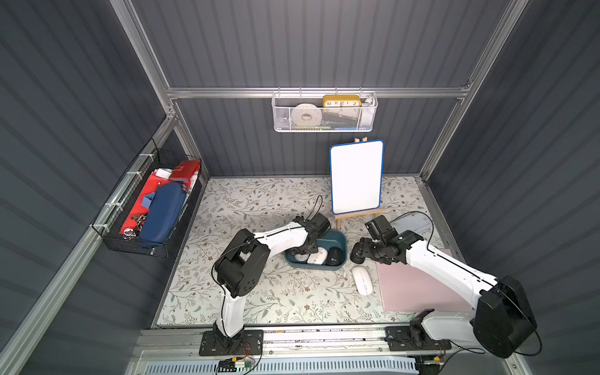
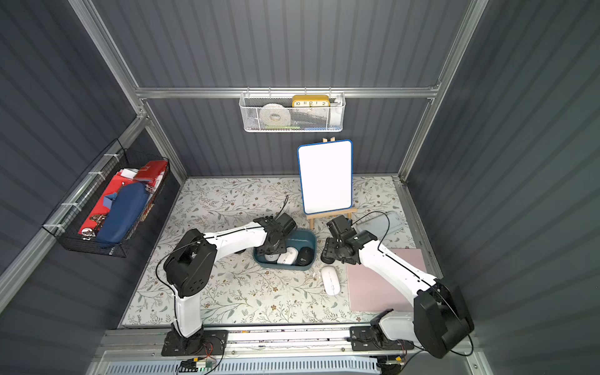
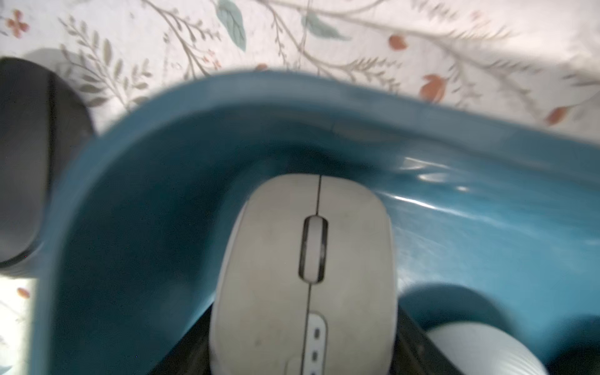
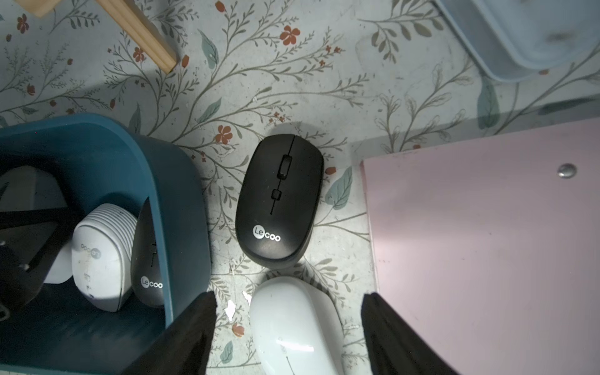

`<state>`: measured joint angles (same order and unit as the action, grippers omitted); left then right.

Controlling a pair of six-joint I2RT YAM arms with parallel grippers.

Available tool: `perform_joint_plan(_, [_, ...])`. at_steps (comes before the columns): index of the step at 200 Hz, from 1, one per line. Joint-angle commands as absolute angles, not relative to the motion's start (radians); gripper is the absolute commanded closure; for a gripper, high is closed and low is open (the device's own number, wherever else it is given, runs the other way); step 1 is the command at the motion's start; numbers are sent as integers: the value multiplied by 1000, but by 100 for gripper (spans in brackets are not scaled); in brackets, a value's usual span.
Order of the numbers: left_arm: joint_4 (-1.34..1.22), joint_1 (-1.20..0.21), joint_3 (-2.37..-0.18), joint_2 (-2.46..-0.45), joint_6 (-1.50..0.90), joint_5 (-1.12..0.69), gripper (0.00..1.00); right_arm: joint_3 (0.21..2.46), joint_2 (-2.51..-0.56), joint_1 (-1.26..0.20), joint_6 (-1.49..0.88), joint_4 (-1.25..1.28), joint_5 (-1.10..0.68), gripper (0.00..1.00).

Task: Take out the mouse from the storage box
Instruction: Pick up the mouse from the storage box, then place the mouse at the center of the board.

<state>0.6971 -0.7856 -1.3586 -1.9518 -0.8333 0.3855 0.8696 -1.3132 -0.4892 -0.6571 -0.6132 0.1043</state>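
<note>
Inside the storage box (image 1: 339, 238), near the middle of the floral surface (image 1: 246, 201): three mice abreast. At the end nearest the left arm, a grey mouse (image 3: 305, 276), pinched at both flanks by the left gripper (image 1: 303, 250), dark fingers (image 3: 186, 355) tight against the mouse's sides. In the middle, a white ribbed mouse (image 4: 100, 259). At the other end, a black mouse (image 1: 334, 256), against the box wall.

Outside the box, just beside it on the surface: a second black mouse (image 4: 279, 201) and a flat white mouse (image 1: 362, 281), close together. Over them the right gripper (image 4: 289, 295), spread wide, holding nothing, the flat white mouse's end between the fingers and clear of both.

On the rear rail, a white mesh basket (image 1: 324, 126) with a yellow clock (image 1: 341, 100) and a white tape roll (image 1: 305, 115). On the side rail by the left arm, a black wire basket (image 1: 139, 243) with a navy zip case (image 1: 162, 214) and red items (image 1: 190, 168). Behind the right arm, a pale blue tray (image 4: 519, 39), contents not discernible.
</note>
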Motion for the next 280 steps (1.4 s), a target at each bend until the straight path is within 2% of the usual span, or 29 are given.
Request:
perform_joint_plan(1, [713, -786, -1359, -1855, -820, 399, 39, 867, -1312, -495, -659, -621, 107, 25])
perform_joint_plan(18, [717, -797, -1354, -1824, -822, 406, 41, 868, -1315, -495, -658, -623, 106, 26])
perform_joint_plan(72, [861, -887, -1353, -1721, -904, 432, 41, 863, -1308, -495, -667, -611, 100, 26])
perform_joint_plan(113, [945, -944, -1240, -1567, -1026, 402, 41, 870, -1317, -497, -663, -607, 93, 26])
perform_joint_plan(163, [942, -946, -1033, -1337, -1120, 309, 41, 865, -1320, -505, -674, -591, 89, 26])
perform_joint_plan(216, [880, -919, -854, -1312, -1222, 259, 41, 860, -1334, -522, -686, -570, 92, 26])
perform_joint_plan(280, [736, -773, -721, -1348, -1160, 209, 41, 848, -1329, -543, -696, -563, 100, 25])
